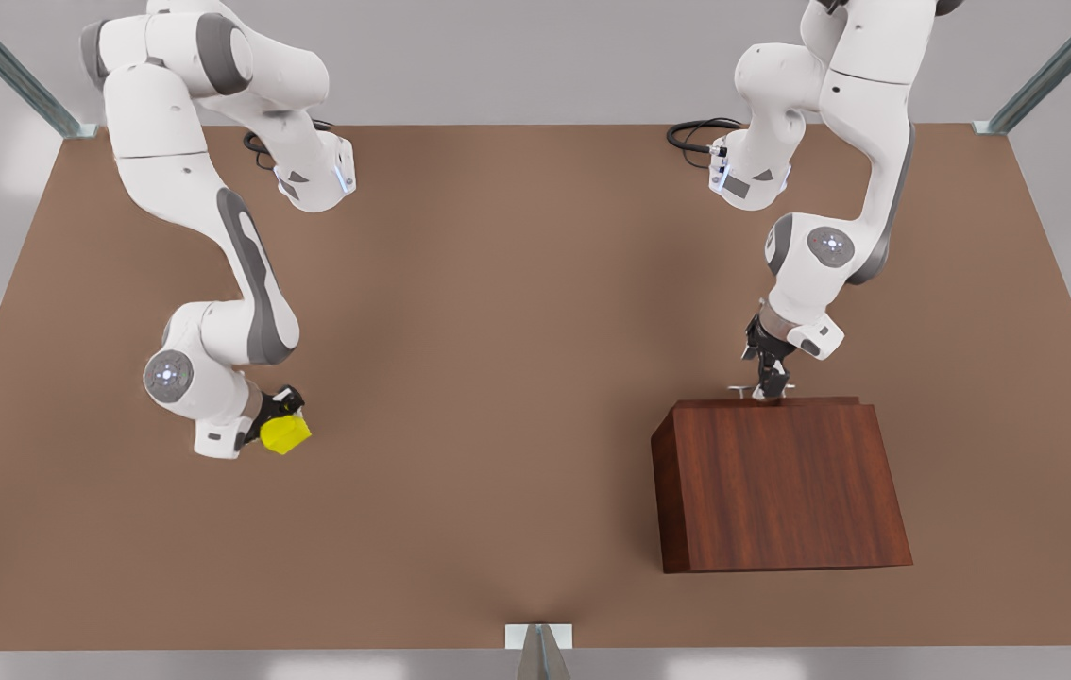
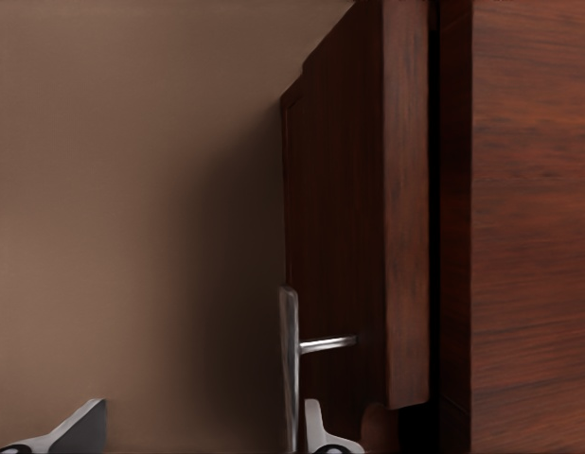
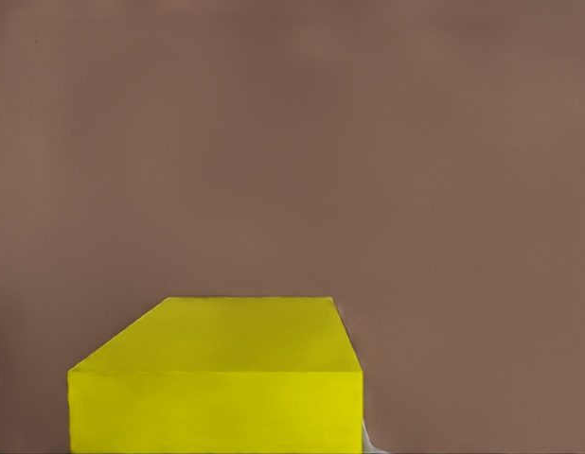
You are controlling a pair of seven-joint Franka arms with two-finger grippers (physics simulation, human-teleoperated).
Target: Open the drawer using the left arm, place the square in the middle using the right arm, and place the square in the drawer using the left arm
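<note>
The yellow square (image 1: 286,433) sits at the tip of my right gripper (image 1: 279,416) on the front view's left, over the brown table. It looms close in the right wrist view as the square (image 3: 217,378), with a sliver of one finger against its side; the gripper is shut on it. My left gripper (image 1: 770,383) is on the front view's right, at the far edge of the wooden cabinet (image 1: 776,486). It is open, and the silver bar handle (image 2: 290,369) of the drawer (image 2: 354,218) stands between its fingertips (image 2: 316,433). The drawer front lies close against the cabinet body.
The middle of the tabletop (image 1: 498,397) is bare brown surface between the two arms. Metal frame posts stand at the table's far corners (image 1: 63,123), and a small bracket (image 1: 538,637) sits at the near edge.
</note>
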